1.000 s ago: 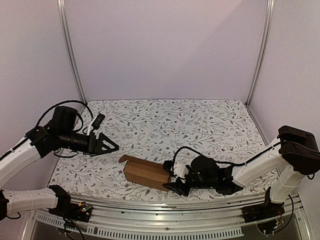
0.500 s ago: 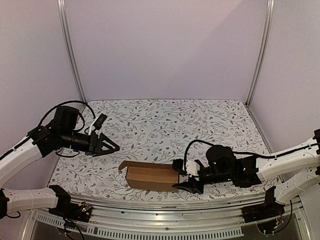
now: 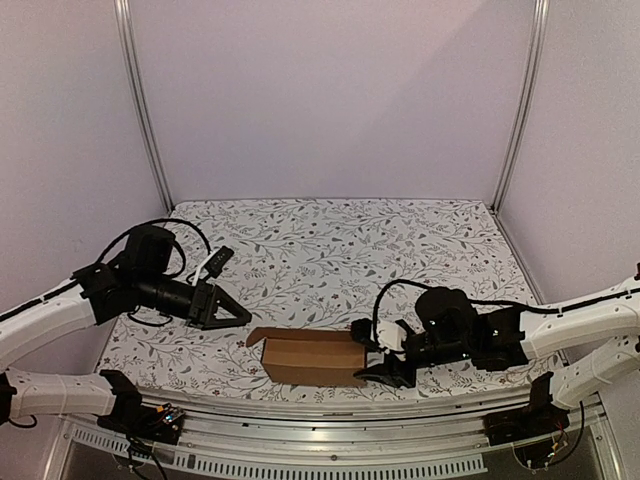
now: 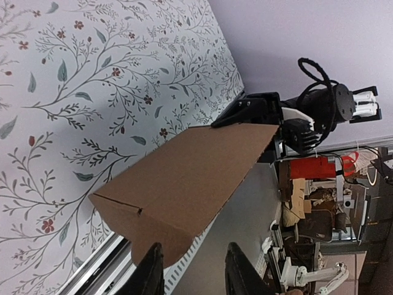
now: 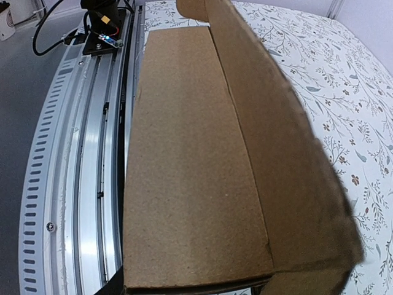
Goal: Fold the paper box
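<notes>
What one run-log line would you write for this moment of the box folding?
paper box: left-end flap open | right tool: gripping its right end | left tool: open, beside left end, not touching

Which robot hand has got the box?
The right gripper: it clamps the right end of the box. The left gripper hangs open, not touching the box's other end.
</notes>
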